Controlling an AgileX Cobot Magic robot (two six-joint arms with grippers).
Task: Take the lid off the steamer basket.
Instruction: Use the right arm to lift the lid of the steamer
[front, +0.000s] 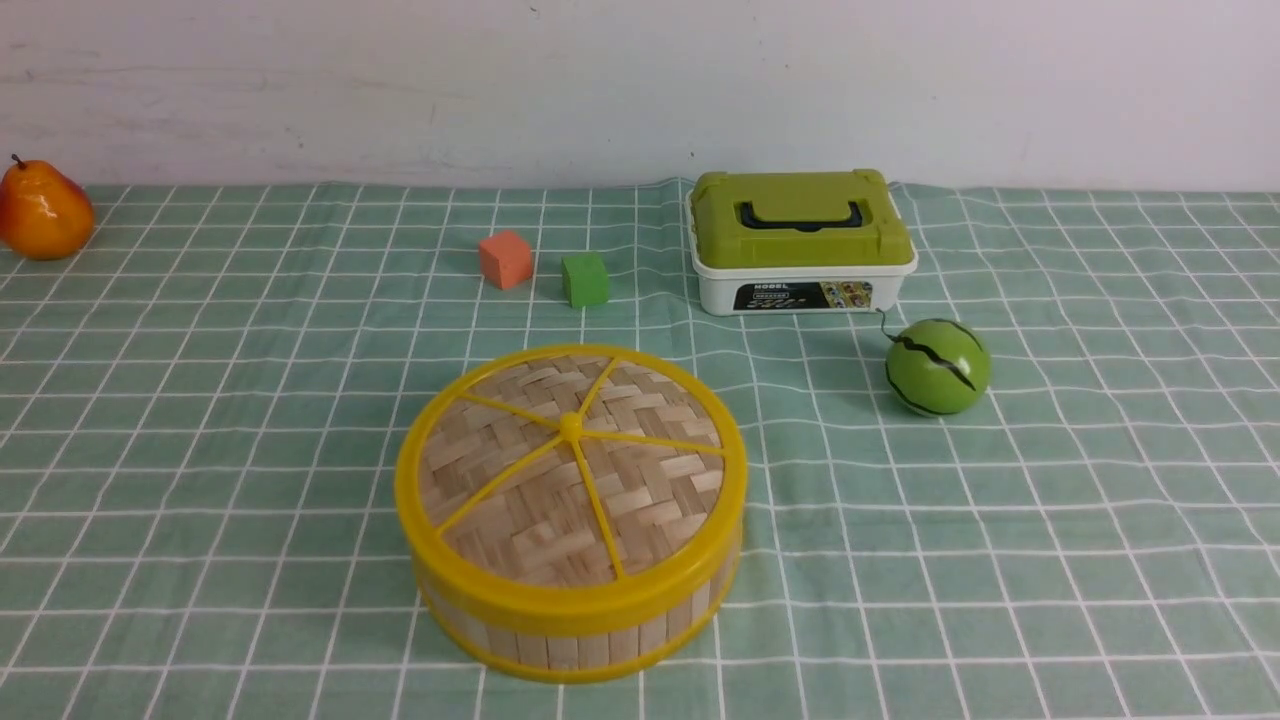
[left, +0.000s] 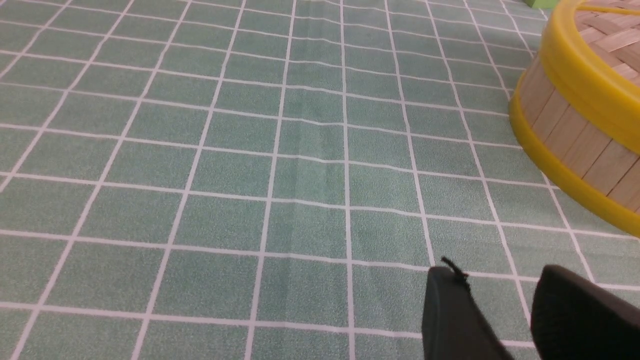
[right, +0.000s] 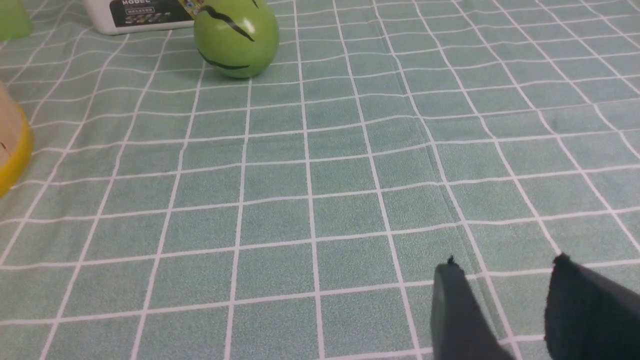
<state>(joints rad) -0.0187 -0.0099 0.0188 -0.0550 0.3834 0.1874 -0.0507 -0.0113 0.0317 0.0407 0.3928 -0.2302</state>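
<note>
The lid (front: 570, 470), a woven tan bamboo disc with a yellow rim, yellow spokes and a central knob, sits closed on the steamer basket (front: 570, 640) in the middle near part of the table. The basket's slat wall and yellow rims also show in the left wrist view (left: 575, 140), and a sliver of it in the right wrist view (right: 12, 145). Neither arm shows in the front view. My left gripper (left: 500, 272) is open and empty over bare cloth beside the basket. My right gripper (right: 505, 262) is open and empty over bare cloth, well away from the basket.
A white box with a green lid (front: 800, 240) stands at the back, with a green watermelon ball (front: 937, 366) in front of it, also in the right wrist view (right: 235, 40). An orange cube (front: 505, 259) and a green cube (front: 584, 279) lie behind the basket. A pear (front: 42, 210) is far left.
</note>
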